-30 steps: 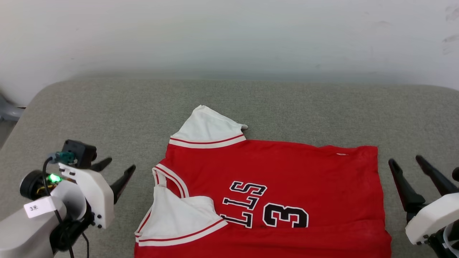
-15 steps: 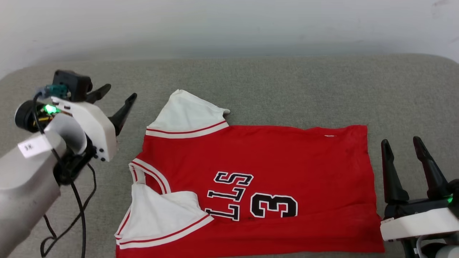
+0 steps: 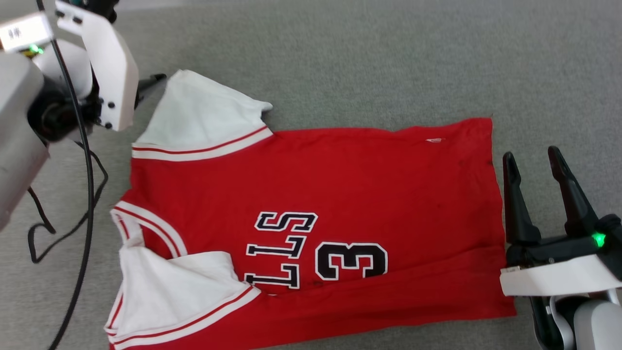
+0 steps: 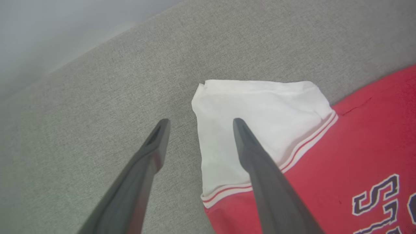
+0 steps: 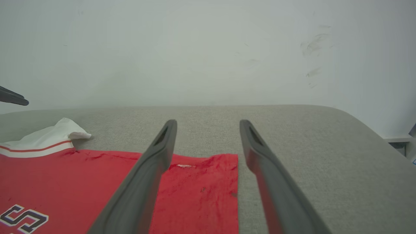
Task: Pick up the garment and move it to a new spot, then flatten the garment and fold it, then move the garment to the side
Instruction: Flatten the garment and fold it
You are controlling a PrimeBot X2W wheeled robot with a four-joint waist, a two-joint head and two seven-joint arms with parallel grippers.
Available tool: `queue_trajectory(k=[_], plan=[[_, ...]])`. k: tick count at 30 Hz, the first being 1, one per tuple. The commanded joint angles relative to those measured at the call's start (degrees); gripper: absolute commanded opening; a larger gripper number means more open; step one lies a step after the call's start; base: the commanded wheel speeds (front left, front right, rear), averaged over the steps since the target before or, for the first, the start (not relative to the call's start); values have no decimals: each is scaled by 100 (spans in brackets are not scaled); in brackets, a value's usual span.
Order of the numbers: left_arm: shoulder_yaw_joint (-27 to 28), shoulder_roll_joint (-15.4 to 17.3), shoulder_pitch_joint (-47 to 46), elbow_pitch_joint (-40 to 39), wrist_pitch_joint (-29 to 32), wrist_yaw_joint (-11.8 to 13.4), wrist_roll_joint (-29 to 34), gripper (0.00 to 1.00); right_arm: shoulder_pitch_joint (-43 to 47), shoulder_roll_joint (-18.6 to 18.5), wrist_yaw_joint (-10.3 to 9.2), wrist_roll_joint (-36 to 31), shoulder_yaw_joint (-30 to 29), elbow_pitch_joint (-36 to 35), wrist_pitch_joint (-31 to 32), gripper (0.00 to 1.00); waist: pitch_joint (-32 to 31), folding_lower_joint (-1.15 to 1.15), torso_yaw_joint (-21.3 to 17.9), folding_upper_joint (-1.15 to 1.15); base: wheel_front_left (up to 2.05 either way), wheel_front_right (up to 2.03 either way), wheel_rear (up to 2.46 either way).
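The garment [image 3: 340, 184] is a red jersey lying flat on the grey cushion [image 3: 388, 58], neck to the left and hem to the right, with part of the black lettering showing. One white sleeve [image 3: 194, 116] points away from me; the other [image 3: 170, 287] is folded in over the chest. My left gripper [image 4: 200, 121] is open, hovering over the outer edge of the far sleeve [image 4: 260, 107]; its one visible fingertip [image 3: 156, 77] sits beside that sleeve. My right gripper [image 3: 532, 158] stands open just off the hem; between its fingers I see the hem's far corner [image 5: 227, 162].
A black cable [image 3: 87, 194] hangs from my left arm and loops over the cushion left of the jersey. A pale wall [image 5: 208, 48] rises behind the cushion, whose right edge [image 5: 373, 133] curves away. Bare grey fabric lies beyond and to the right of the jersey.
The head camera has tilted down, so the whole picture shifted. My left gripper has gone from beside the neck to the far sleeve. My right gripper has stayed beside the hem, open.
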Motion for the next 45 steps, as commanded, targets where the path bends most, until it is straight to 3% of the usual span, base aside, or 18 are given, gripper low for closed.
queue_trajectory(k=[1, 6, 14, 22, 23, 29, 34, 39, 45], plan=[[-77, -24, -198, 51, 325, -13, -57, 100, -151, 29, -5, -15, 19, 21, -51, 100, 339, -1, -183, 0, 0, 0, 0], [-235, -69, -590, 152, 882, -23, -100, 100, -369, 40, -5, -29, 62, 101, -108, 100, 655, -1, -290, 0, 0, 0, 0], [-428, -65, -881, 339, 1076, -23, -4, 100, -614, 55, -5, -39, 161, 170, -191, 100, 1084, -1, -404, 0, 0, 0, 0], [-708, -56, -579, 303, 1446, -23, -60, 100, -675, 44, -5, -62, 183, 239, -243, 100, 1166, -1, -436, 0, 0, 0, 0], [-720, -37, -541, 282, 1429, -24, -78, 0, -676, 44, -5, -57, 184, 246, -242, 100, 1159, -1, -440, 0, 0, 0, 0], [-748, 24, -550, 155, 1076, -23, 54, 0, -740, -86, -5, -10, 160, 226, -134, 100, 973, -1, -393, 0, 0, 0, 0], [-739, -73, -690, 36, 411, -23, 209, 0, -925, -472, -5, 11, 104, 94, 331, 100, 641, -1, -233, 0, 0, 0, 0], [-772, -118, -658, -198, -225, -23, 509, 0, -1351, -1178, -5, 308, 301, 114, 1520, 100, 386, -1, -26, 0, 0, 0, 0], [-787, -140, -470, -540, -607, -23, 630, 0, -2064, -2209, -5, 1082, 712, 409, 3710, 100, 226, -1, 239, 0, 0, 0, 0]])
